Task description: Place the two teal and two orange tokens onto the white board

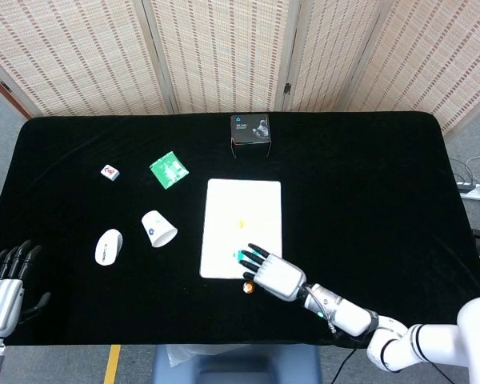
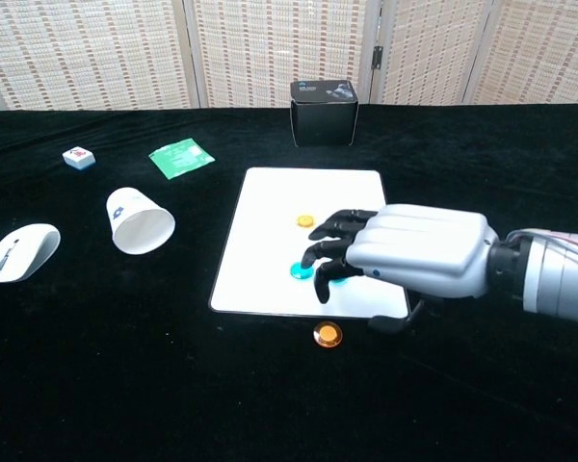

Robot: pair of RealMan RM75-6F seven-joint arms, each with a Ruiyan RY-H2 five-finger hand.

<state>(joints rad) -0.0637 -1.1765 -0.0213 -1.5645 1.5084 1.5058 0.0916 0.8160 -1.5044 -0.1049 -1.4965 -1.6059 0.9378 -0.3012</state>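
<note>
The white board (image 1: 242, 210) (image 2: 270, 241) lies mid-table. One orange token (image 1: 241, 224) (image 2: 305, 221) rests on it. Two teal tokens sit near its front edge; one teal token (image 2: 298, 270) (image 1: 238, 256) shows, the other is mostly hidden under my right hand. A second orange token (image 2: 328, 334) (image 1: 248, 287) lies on the black cloth just in front of the board. My right hand (image 1: 274, 274) (image 2: 414, 255) hovers over the board's front edge, fingers spread and holding nothing. My left hand (image 1: 2, 288) hangs off the table's front left, fingers apart, empty.
A white paper cup (image 2: 139, 220) lies on its side left of the board, with a white mouse (image 2: 19, 251) further left. A green packet (image 2: 180, 157), a small white die-like block (image 2: 78, 157) and a black box (image 2: 324, 112) sit toward the back.
</note>
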